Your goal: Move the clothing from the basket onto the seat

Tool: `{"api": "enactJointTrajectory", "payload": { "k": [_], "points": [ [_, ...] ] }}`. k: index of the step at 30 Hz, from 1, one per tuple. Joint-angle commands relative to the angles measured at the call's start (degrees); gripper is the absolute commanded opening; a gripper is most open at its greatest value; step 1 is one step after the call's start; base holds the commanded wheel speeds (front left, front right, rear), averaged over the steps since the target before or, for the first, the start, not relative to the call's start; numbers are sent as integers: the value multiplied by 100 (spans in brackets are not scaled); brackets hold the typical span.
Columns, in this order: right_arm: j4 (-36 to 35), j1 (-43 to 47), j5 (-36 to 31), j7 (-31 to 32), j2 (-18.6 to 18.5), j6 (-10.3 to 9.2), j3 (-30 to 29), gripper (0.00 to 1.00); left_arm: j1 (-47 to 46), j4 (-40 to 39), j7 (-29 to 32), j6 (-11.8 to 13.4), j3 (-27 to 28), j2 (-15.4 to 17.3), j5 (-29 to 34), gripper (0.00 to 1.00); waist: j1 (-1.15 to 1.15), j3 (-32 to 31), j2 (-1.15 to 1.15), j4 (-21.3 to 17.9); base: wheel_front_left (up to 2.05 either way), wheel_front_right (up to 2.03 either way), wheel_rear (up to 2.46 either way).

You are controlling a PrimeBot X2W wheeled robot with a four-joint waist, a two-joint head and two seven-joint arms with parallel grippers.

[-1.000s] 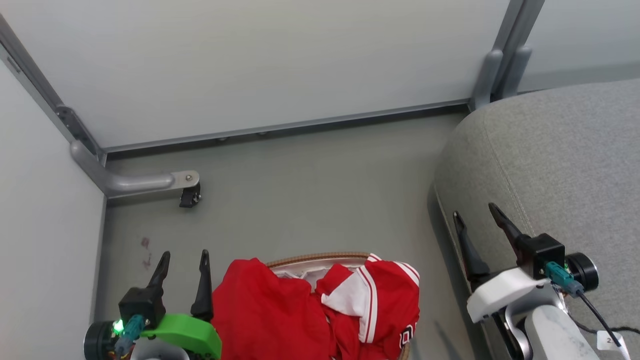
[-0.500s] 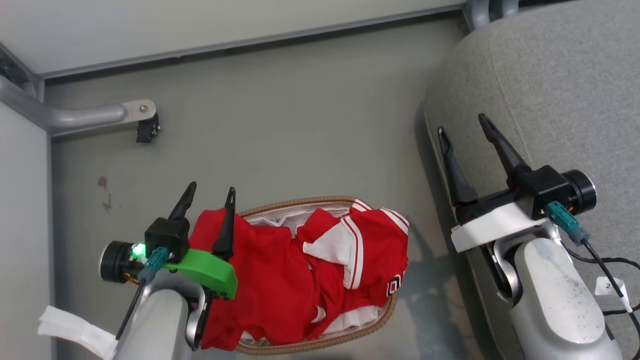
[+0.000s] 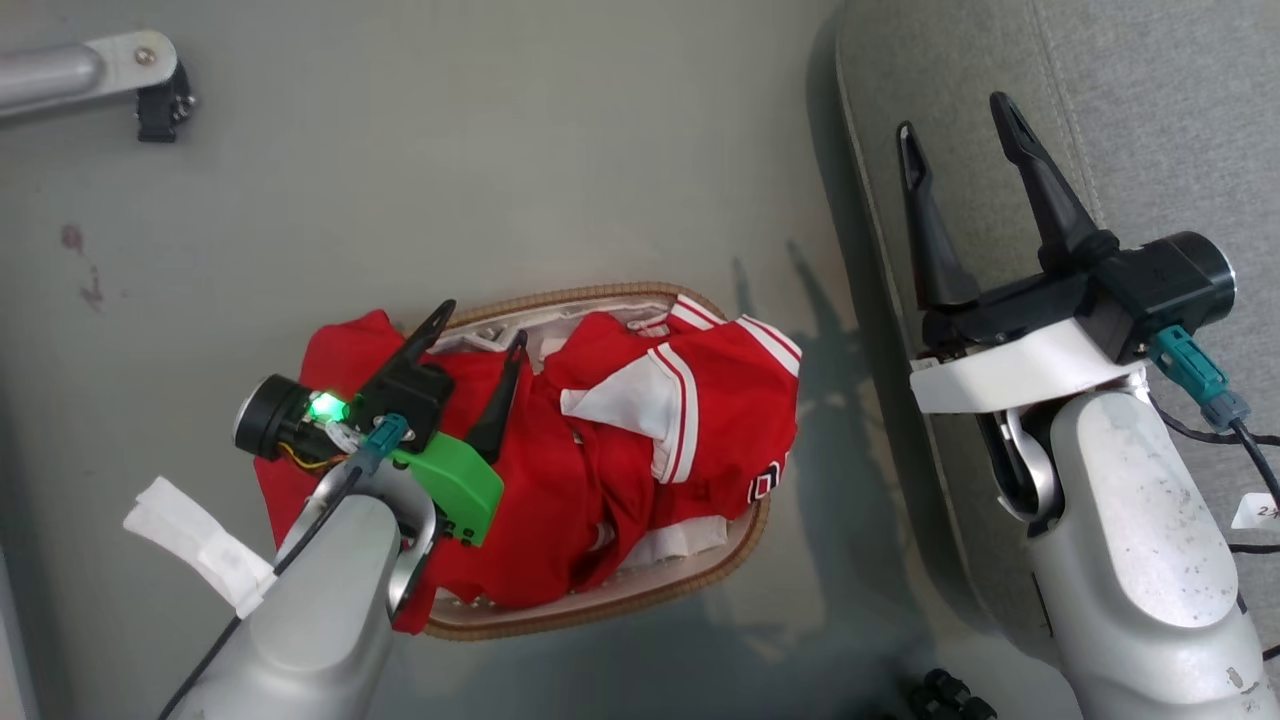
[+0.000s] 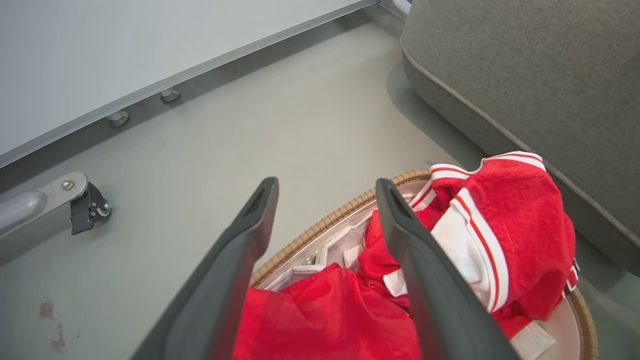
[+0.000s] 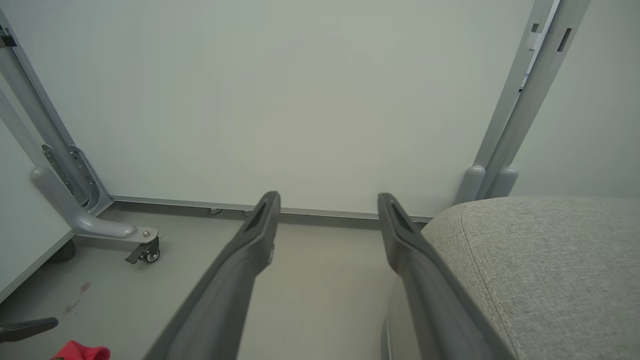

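The oval basket (image 3: 700, 575) with a tan rim (image 4: 325, 222) sits on the grey floor, heaped with clothing. A plain red shirt (image 3: 545, 500) (image 4: 320, 320) fills its left half and hangs over the left rim. A red jersey with white panels and striped trim (image 3: 690, 400) (image 4: 500, 235) covers its right half. My left gripper (image 3: 480, 325) (image 4: 325, 187) hovers open over the basket's left part, above the plain shirt, nothing between its fingers. My right gripper (image 3: 955, 115) (image 5: 327, 200) is open over the left edge of the grey seat (image 3: 1150, 120) (image 5: 540, 270).
A metal frame leg with a caster (image 3: 155, 95) (image 4: 90, 207) (image 5: 145, 252) stands on the floor at the far left. Pale wall panels (image 5: 280, 100) rise beyond it. White tape (image 3: 195, 540) hangs from my left forearm. Small dark objects (image 3: 945, 695) lie near the bottom edge.
The head camera has tilted down, so the whole basket now shows. My left gripper has moved right, over the basket and the plain red shirt. Both grippers stay open.
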Motion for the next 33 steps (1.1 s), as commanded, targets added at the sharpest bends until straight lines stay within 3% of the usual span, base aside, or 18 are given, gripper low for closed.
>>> {"api": "enactJointTrajectory", "payload": {
  "k": [1, 17, 24, 33],
  "points": [
    [-60, -104, 67, -28, -12, -4, 30, 100, -195, 80, -6, -8, -53, 84, -22, 100, -1, 555, 0, -219, 0, 0, 0],
    [-460, -196, 499, -28, -12, -4, 337, 100, -1145, 1638, -6, 7, -1043, 534, 280, 100, -1, 1364, 0, -626, 0, 0, 0],
    [-498, -106, 595, -28, -11, -4, 382, 100, -1533, 2393, -6, 229, -1261, 547, 607, 100, -1, 1577, 0, -763, 0, 0, 0],
    [-543, -150, 753, -28, -12, -4, 470, 100, -1980, 3329, 202, 142, -1628, 349, 850, 100, -1, 1770, 0, -874, 0, 0, 0]
  ]
}}
